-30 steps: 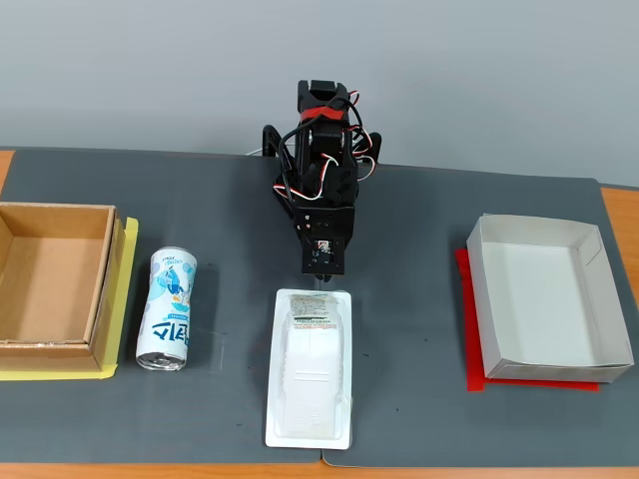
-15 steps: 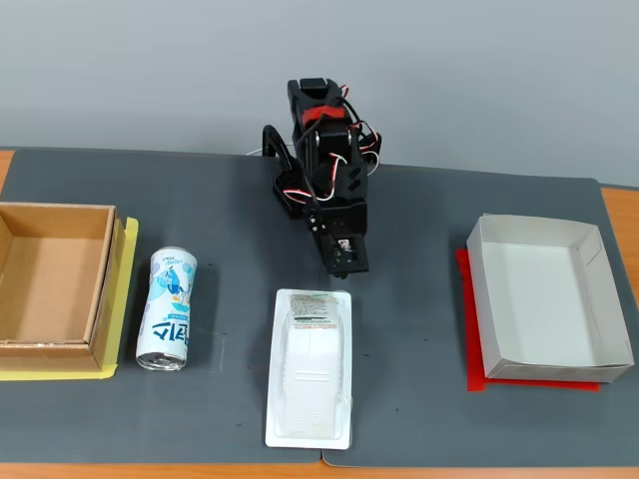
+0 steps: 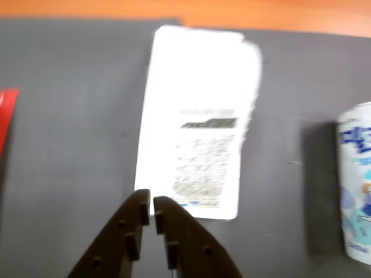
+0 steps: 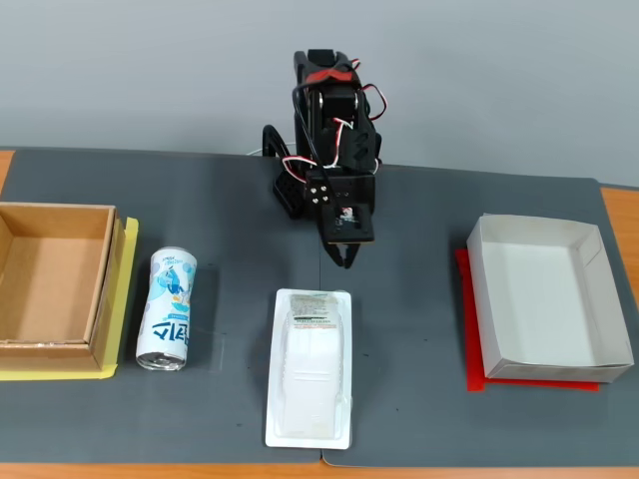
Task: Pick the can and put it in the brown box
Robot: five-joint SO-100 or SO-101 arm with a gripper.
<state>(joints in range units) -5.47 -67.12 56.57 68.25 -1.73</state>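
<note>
The can [image 4: 168,309] is white with light-blue graphics and lies on its side on the dark mat, just right of the brown box [image 4: 102,289] in the fixed view. In the wrist view the can [image 3: 356,179] shows at the right edge. The brown box is open and empty, resting on a yellow sheet. My gripper [image 4: 346,261] is shut and empty. It hangs above the mat near the arm's base, behind the white blister tray and well right of the can. In the wrist view the gripper [image 3: 152,202] is at the bottom, fingertips together over the tray's near end.
A white plastic blister tray [image 4: 312,367] lies in the middle of the mat; it fills the centre of the wrist view [image 3: 197,121]. A white rectangular box [image 4: 547,297] sits on a red sheet [image 4: 469,329] at the right. The mat ends at an orange table edge.
</note>
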